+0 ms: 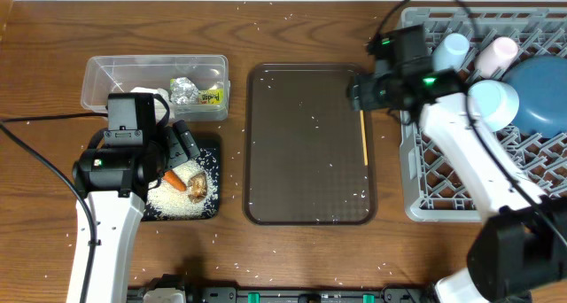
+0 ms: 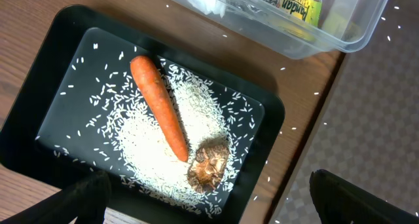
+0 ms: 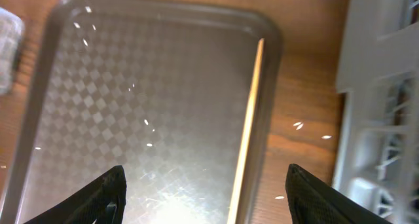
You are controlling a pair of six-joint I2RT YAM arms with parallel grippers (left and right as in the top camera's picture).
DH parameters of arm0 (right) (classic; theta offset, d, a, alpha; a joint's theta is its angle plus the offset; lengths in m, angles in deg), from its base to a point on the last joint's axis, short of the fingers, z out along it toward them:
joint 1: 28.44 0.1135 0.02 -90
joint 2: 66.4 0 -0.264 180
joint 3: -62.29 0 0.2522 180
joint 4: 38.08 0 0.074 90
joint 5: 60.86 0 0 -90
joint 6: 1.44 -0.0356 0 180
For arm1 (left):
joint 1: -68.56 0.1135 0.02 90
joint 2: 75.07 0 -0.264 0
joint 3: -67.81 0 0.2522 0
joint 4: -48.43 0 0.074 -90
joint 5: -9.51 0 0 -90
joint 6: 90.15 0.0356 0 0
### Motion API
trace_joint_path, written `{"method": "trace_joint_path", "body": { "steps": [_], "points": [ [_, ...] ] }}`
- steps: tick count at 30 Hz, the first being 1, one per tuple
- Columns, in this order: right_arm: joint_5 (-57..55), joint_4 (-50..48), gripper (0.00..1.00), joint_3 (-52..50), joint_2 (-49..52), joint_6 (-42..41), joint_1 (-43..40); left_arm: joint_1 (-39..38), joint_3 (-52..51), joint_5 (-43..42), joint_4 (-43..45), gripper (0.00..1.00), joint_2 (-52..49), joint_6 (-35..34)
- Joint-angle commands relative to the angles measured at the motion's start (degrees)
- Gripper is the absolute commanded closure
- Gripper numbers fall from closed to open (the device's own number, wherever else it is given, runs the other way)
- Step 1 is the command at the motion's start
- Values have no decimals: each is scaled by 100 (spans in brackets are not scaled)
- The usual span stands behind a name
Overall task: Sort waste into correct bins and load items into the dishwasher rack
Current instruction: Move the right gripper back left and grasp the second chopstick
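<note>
The left gripper point(image 2: 216, 199) hangs wide open and empty over the shallow black rectangular tray point(image 2: 59, 40) at the tabletop's front left. In that tray a long orange carrot point(image 2: 160, 109) and a brown food lump point(image 2: 208, 164) lie on loose white rice point(image 2: 147, 149). Further back, the right gripper point(image 3: 213, 198) is open too, holding nothing, over a thin wooden chopstick point(image 3: 249, 119) that lies along the right edge of the big brown serving tray point(image 3: 131, 86).

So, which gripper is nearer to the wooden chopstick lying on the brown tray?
Right. The right gripper hangs open over the chopstick, at the brown tray's right side. The left gripper is far off, above the black tray.
</note>
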Motion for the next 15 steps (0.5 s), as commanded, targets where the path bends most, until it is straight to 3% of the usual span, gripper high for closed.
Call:
{"method": "trace_joint_path", "body": {
  "steps": [1,15],
  "points": [
    [-957,55,27,4,396,-748,302,13,-7,48,-17,2,-11,31],
    [-844,-315,28,4,1700,-981,413,13,-7,48,-17,2,-11,31]
  ]
}}
